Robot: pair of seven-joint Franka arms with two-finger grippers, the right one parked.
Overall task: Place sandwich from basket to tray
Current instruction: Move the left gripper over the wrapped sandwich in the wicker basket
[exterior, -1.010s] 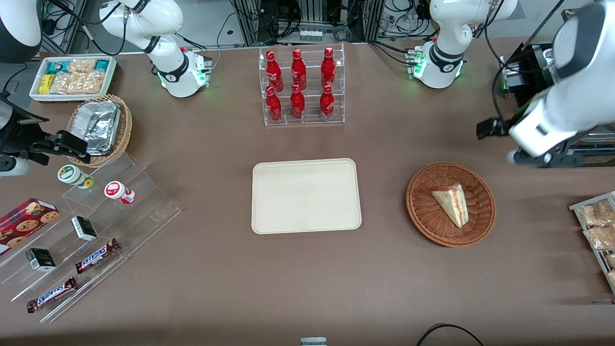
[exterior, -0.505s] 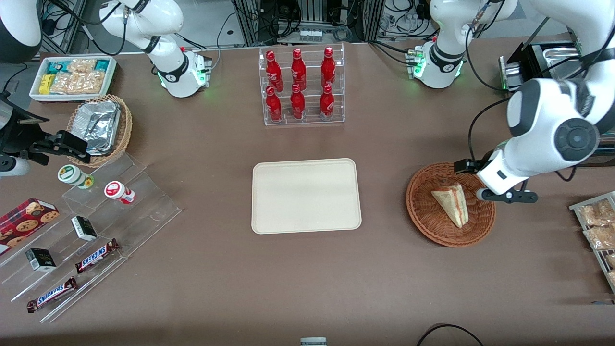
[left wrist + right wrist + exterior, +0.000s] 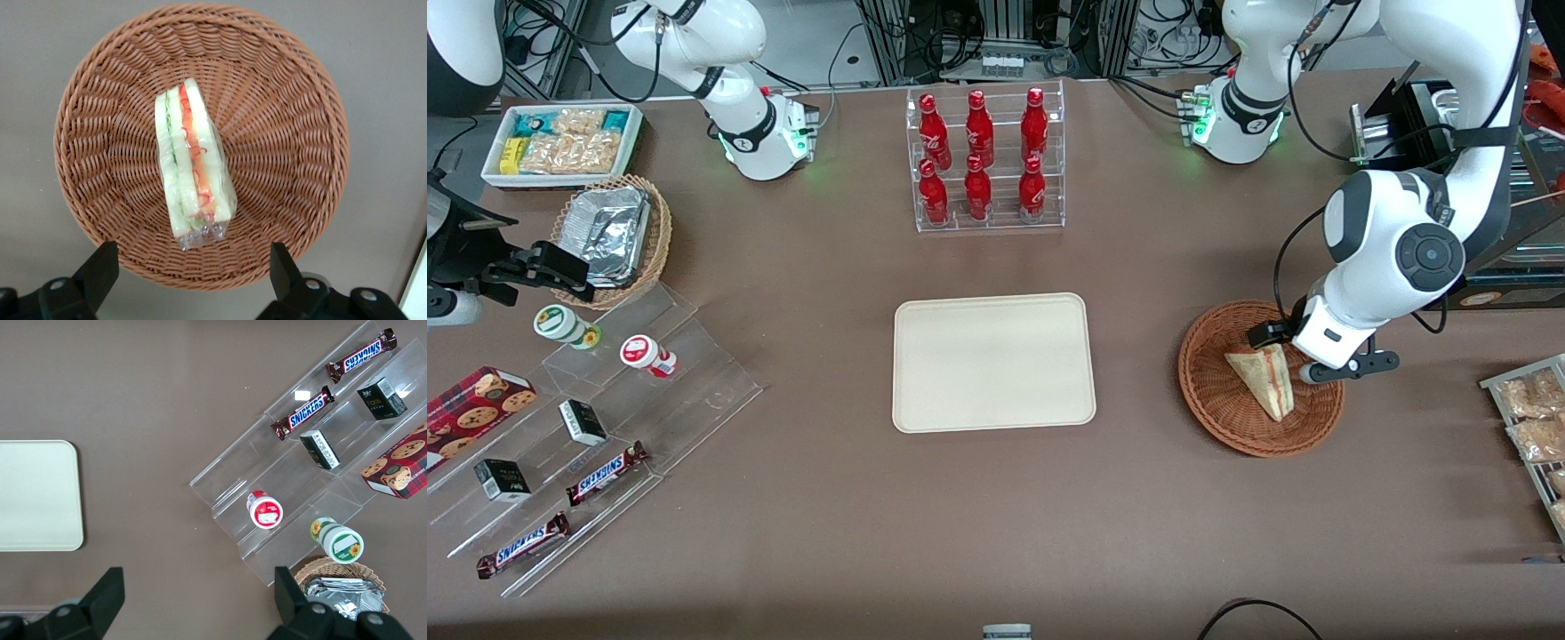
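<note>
The sandwich (image 3: 1263,378) (image 3: 193,173) is a clear-wrapped white wedge with a red and green filling stripe. It lies in the round reddish-brown wicker basket (image 3: 1209,418) (image 3: 300,100). My left gripper (image 3: 1307,356) (image 3: 193,263) hangs above the basket, over the thick end of the sandwich. It is open, with its black fingers (image 3: 100,267) spread wide above the basket's rim, and it holds nothing. The cream tray (image 3: 993,362) (image 3: 37,495) lies flat at mid-table, beside the basket toward the parked arm's end, with nothing on it.
A clear rack of red bottles (image 3: 984,160) stands farther from the front camera than the tray. A wire rack of bagged snacks (image 3: 1534,427) sits at the working arm's end. A stepped acrylic display (image 3: 605,427) with snack bars is at the parked arm's end.
The left arm has swung in from the working arm's end of the table and come down over the basket. The sandwich, basket and tray have not moved.
</note>
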